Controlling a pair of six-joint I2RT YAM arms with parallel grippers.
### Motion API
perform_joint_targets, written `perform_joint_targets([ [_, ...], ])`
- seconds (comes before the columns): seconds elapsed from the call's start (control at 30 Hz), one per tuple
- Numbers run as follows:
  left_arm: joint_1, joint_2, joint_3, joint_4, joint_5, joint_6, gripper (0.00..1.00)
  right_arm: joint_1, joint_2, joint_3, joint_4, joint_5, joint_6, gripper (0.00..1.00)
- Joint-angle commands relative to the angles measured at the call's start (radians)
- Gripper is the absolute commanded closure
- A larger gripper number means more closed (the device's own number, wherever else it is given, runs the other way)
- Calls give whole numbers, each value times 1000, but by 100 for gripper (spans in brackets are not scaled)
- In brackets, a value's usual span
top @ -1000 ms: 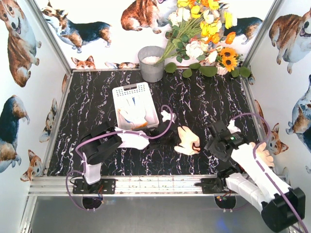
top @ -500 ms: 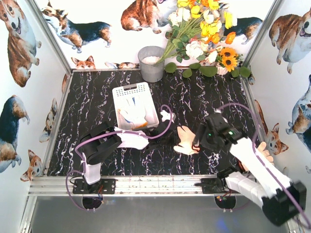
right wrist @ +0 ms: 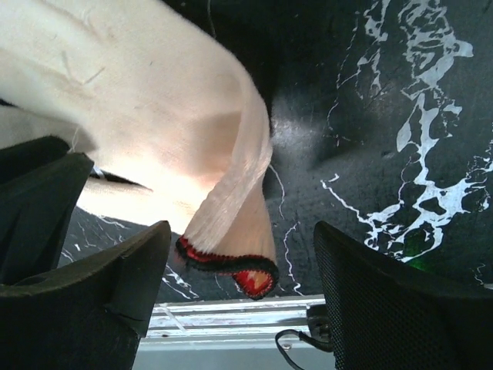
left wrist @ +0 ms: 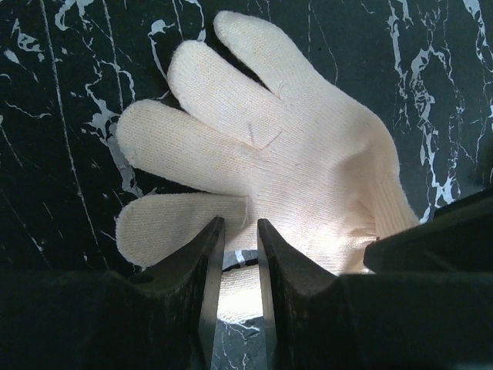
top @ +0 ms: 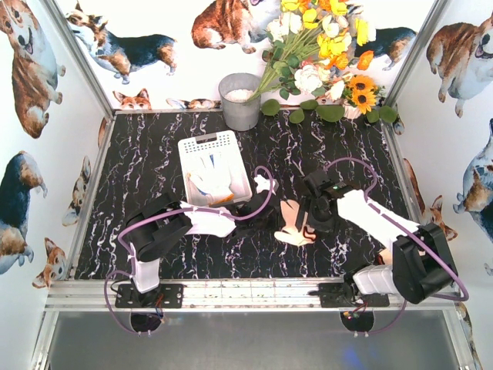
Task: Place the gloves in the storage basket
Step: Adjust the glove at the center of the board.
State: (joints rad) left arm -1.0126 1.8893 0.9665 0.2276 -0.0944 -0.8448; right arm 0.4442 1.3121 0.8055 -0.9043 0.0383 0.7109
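wrist cams only: right hand (right wrist: 243, 239) apart astride beige glove (right wrist: 154, 100) cuff, left hand (left wrist: 237, 227) shut just above the same glove (left wrist: 293, 154).

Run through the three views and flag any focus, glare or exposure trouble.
Top external: evenly lit, sharp, no glare on the table. Left wrist: beige glove washed out at the palm, end effector fingers black silhouettes. Right wrist: beige glove soft at close range; grey sheen on the table beside it.

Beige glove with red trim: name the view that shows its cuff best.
Right wrist view: the beige glove fills the upper left of the frame, its red-edged cuff sharp within the open right end effector. Top external shows it small, partly under the arm. Left wrist shows only its palm and fingers.
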Motion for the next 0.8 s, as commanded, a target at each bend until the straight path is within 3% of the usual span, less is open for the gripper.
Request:
perform_joint_targets([
  [0.0, 11, 16, -25, -145, -38, 34, 80, -63, -4, -26, 59, -51, -29, 25],
  [0.37, 12, 26, -28, -163, -41, 39, 80, -203, -84, -150, 101, -119, -25, 51],
  [0.5, 13, 27, -24, -167, -46, 46, 80, -203, -79, -161, 131, -167, -8, 75],
  [0.77, 48, 54, 25, -203, -47, 123, 81, -203, -131, -199, 77, -183, 25, 83],
])
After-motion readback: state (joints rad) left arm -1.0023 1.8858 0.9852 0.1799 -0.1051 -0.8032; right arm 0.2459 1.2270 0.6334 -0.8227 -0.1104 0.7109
